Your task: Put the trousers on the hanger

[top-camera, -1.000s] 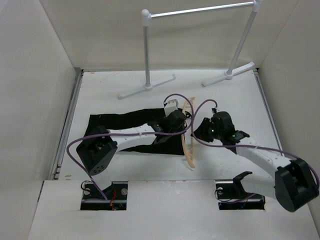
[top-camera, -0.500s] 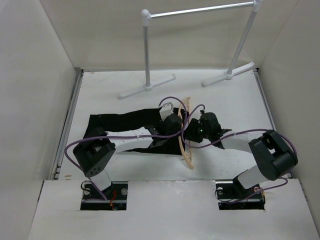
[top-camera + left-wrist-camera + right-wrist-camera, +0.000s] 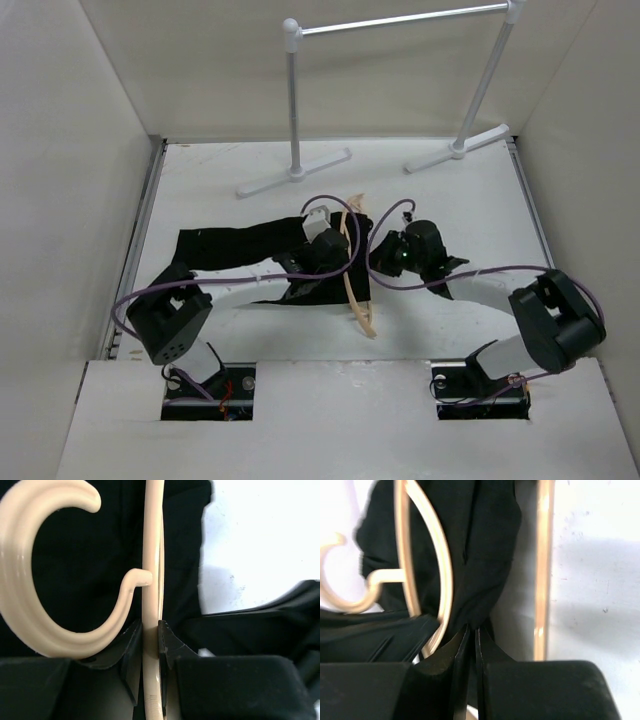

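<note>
The black trousers (image 3: pixel 230 245) lie flat across the middle of the table, their right end bunched at the hanger. The tan hanger (image 3: pixel 352 290) stands on edge over that end, its hook (image 3: pixel 30 580) toward the left. My left gripper (image 3: pixel 343 260) is shut on the hanger's thin bar (image 3: pixel 151 580), which runs straight up between the fingers. My right gripper (image 3: pixel 383 258) is just right of the hanger. In the right wrist view it (image 3: pixel 472 629) is shut on a pinched fold of trouser cloth (image 3: pixel 480 555) that passes between the hanger's curved arm (image 3: pixel 441 570) and its straight bar (image 3: pixel 543 570).
A white-and-silver pole rack (image 3: pixel 293 100) stands at the back, its two feet (image 3: pixel 295 175) resting on the table. White walls close in on the left and right. The table's metal edge strip (image 3: pixel 135 250) runs along the left side.
Both grippers and the hanger have shifted left. The right arm folded inward, and its jaws opened and then closed on the trouser cloth by the hanger.
</note>
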### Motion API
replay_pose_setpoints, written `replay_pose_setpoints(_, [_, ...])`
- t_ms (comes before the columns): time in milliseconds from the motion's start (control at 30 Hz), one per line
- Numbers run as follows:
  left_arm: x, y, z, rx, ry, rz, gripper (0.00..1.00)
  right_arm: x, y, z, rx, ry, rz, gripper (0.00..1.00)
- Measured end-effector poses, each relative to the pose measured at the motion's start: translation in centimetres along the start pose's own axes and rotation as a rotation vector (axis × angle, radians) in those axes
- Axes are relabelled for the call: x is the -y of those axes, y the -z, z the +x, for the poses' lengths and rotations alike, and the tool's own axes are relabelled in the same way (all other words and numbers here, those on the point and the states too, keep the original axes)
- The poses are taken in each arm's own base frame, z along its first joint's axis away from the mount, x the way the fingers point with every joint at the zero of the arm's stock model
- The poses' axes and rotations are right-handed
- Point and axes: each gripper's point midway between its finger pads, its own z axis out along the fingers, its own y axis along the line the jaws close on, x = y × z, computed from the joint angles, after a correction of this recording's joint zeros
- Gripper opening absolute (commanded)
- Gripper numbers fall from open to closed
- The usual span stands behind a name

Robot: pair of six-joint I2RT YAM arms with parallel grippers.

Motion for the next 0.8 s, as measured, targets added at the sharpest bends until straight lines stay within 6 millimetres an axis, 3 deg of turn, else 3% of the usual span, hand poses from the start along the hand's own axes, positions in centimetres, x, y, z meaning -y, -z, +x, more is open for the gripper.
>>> replay_pose_setpoints(167, [-2.8, 1.5, -1.6, 0.029, 0.025, -0.032, 0.02, -0.9, 2.4, -2.9, 0.078, -0.008, -0.013, 0.12])
replay_pose_setpoints(367, [-6.7, 3.9, -2.4, 0.044, 0.027, -0.09, 0.02, 0.7, 4.3, -6.5, 0.174, -0.04, 0.026, 0.12])
replay_pose_setpoints(533, [-8.7, 6.0, -2.5, 0.044, 0.004, -0.127, 0.02, 2.0, 4.2, -6.5, 0.165, -0.053, 0.061, 0.14])
replay_pose_setpoints(600, [-9.2, 6.7, -2.8, 0.049, -0.007, -0.14, 0.02, 2.3, 4.0, -6.3, 0.156, -0.056, 0.07, 0.26])
replay_pose_setpoints(733, [-10.2, 7.4, -3.1, 0.058, -0.018, -0.162, 0.02, 2.8, 3.0, -5.2, 0.105, -0.055, 0.083, 0.64])
replay_pose_setpoints(800, [-10.4, 7.3, -3.1, 0.058, -0.026, -0.172, 0.02, 2.1, 2.0, -3.3, 0.044, -0.028, 0.071, 0.7])
